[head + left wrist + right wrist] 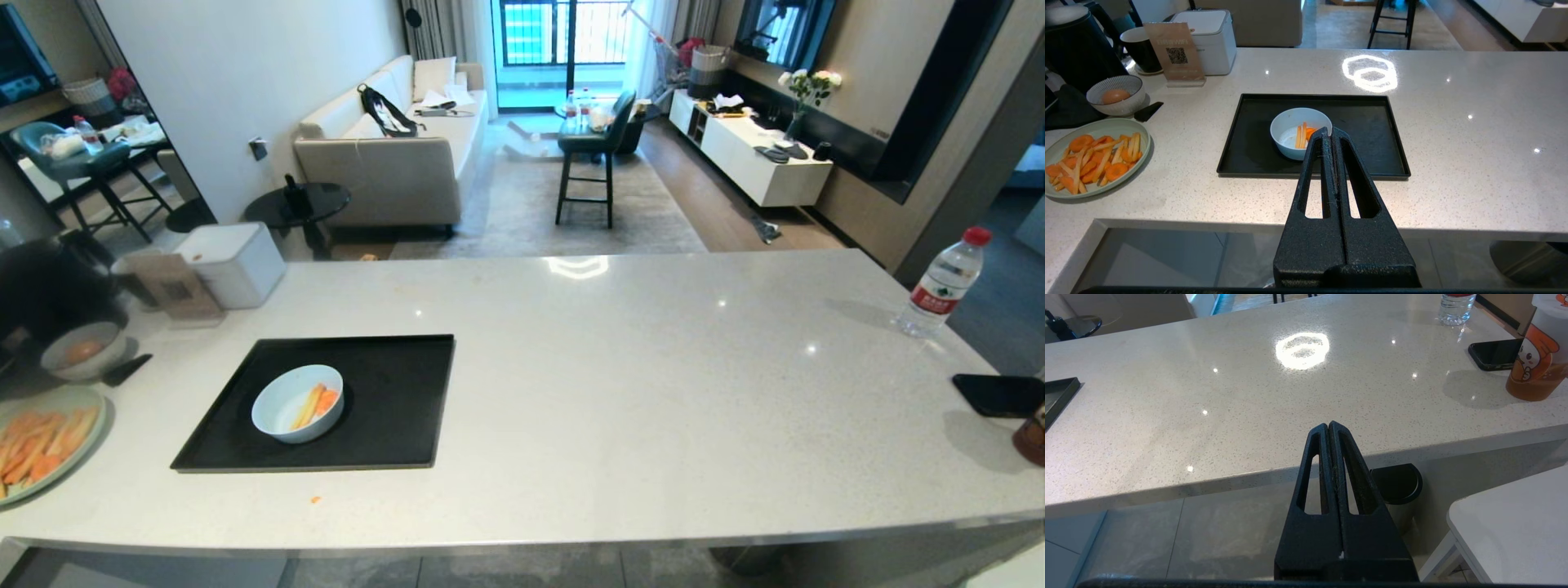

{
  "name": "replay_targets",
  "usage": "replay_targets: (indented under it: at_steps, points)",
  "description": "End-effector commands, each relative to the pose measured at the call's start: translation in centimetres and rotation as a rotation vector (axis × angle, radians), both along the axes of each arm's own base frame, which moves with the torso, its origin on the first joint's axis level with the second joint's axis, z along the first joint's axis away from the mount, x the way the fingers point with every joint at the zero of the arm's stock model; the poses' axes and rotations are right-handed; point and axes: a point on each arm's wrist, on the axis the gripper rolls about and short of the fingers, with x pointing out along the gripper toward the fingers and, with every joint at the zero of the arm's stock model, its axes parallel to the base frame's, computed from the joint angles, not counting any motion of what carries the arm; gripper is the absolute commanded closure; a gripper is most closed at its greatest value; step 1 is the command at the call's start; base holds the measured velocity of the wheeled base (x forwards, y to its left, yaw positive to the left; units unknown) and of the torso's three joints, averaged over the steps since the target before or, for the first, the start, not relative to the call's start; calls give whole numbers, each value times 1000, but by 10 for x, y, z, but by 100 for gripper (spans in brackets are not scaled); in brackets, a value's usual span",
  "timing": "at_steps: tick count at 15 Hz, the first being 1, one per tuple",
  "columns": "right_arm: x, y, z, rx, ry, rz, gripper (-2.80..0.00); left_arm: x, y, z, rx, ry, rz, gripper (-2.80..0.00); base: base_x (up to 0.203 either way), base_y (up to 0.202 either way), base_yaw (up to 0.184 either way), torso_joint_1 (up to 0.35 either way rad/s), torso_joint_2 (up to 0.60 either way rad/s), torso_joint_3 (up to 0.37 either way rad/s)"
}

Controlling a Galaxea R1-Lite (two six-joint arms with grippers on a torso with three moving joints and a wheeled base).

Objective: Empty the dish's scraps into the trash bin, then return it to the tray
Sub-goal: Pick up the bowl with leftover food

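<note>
A pale bowl, the dish (297, 403), is sitting on the black tray (392, 425) at lower left of the head view, holding the scraps (317, 403) of carrot. The left gripper (1329, 131), fingers pressed together and empty, is pointing toward it from the counter's near edge. The right gripper (1328, 425) is likewise closed, idling. Judging by this, the reach is only beginning; the fingers will need opening first.

bright, ceiling-light glare on countertop (653, 392), edges warped
</note>
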Motion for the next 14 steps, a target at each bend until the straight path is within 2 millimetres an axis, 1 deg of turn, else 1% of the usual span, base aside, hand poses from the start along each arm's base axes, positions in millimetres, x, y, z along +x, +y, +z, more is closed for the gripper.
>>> replay_targets:
  at_steps: [1, 2, 4, 5, 7, 9, 11, 14]
  points:
    - [0, 0, 0, 1, -1, 0, 0, 31, 0, 26, 1, 114, 0, 0, 0, 0, 0, 0, 0, 0]
    - [0, 0, 0, 1, -1, 0, 0, 42, 0, 37, 2, 138, 1, 0, 0, 0, 0, 0, 0, 0]
    - [0, 0, 0, 1, -1, 0, 0, 70, 0, 54, 2, 207, 5, 0, 0, 0, 0, 0, 0, 0]
    - [0, 0, 0, 1, -1, 0, 0, 88, 0, 61, 3, 249, 6, 0, 0, 0, 0, 0, 0, 0]
    - [0, 0, 0, 1, -1, 0, 0, 126, 0, 67, 10, 342, 8, 0, 0, 0, 0, 0, 0, 0]
    - [0, 0, 0, 1, -1, 0, 0, 162, 1, 65, 21, 434, 24, 0, 0, 0, 0, 0, 0, 0]
    - [0, 0, 0, 1, -1, 0, 0, 194, 6, 56, 22, 522, 61, 0, 0, 0, 0, 0, 0, 0]
    - [0, 0, 0, 1, -1, 0, 0, 233, 25, 39, 31, 637, 133, 0, 0, 0, 0, 0, 0, 0]
